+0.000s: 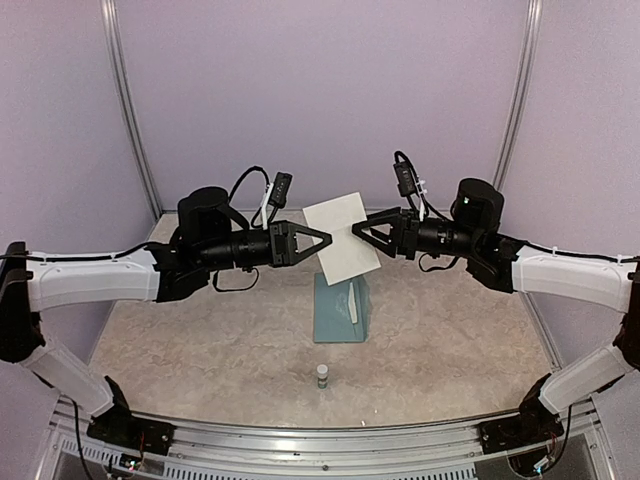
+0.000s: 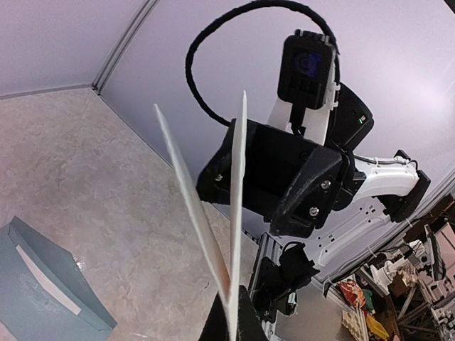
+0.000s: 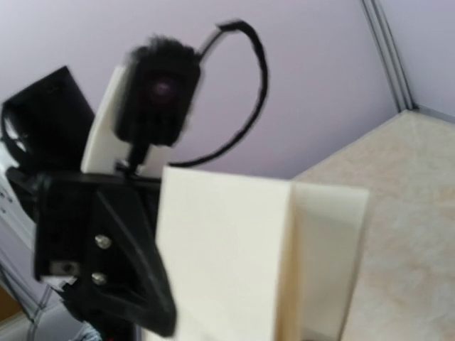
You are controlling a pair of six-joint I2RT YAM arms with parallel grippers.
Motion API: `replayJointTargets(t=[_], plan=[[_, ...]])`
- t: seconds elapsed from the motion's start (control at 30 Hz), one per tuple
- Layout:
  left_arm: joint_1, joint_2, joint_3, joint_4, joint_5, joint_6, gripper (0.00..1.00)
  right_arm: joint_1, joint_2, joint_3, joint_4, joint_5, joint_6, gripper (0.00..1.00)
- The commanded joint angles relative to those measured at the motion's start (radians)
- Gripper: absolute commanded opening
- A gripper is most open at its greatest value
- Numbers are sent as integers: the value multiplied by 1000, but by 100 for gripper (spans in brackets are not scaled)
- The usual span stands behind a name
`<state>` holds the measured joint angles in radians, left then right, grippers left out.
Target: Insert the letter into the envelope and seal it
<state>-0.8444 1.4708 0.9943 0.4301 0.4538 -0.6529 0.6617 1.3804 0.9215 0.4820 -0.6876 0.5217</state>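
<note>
A folded cream letter [image 1: 342,238] hangs in the air between both arms, above the teal-blue envelope [image 1: 340,310] lying flat on the table. My left gripper [image 1: 328,240] is shut on the letter's left edge; in the left wrist view its fingertips [image 2: 245,321] pinch the two paper leaves [image 2: 238,213] together. My right gripper [image 1: 354,228] points at the letter's right edge, and its open jaws no longer hold the paper. The letter [image 3: 227,256] fills the lower middle of the right wrist view and hides that gripper's own fingers. The envelope [image 2: 43,291] shows at the lower left of the left wrist view.
A small glue stick [image 1: 322,376] stands upright on the table in front of the envelope. The marbled tabletop [image 1: 200,330] is walled by lilac panels at the back and sides. A metal rail [image 1: 320,440] runs along the near edge.
</note>
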Motion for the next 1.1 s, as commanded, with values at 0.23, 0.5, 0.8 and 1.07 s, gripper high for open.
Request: replayJointTargets(t=[0.23,0.5,0.8,1.07], plan=[[-29,-49,-7,15,107,108,0,-8,50,42,-18,-187,38,78],[-30,-39,15,-73,6,133,0,-8,25,23,56,-219,87,19],[33,52,-4,-166,-166,68,57,-40,62,28,-220,141,78,0],[79,212,-6,-205,-271,-1,67,-108,204,3,-343,284,138,0]])
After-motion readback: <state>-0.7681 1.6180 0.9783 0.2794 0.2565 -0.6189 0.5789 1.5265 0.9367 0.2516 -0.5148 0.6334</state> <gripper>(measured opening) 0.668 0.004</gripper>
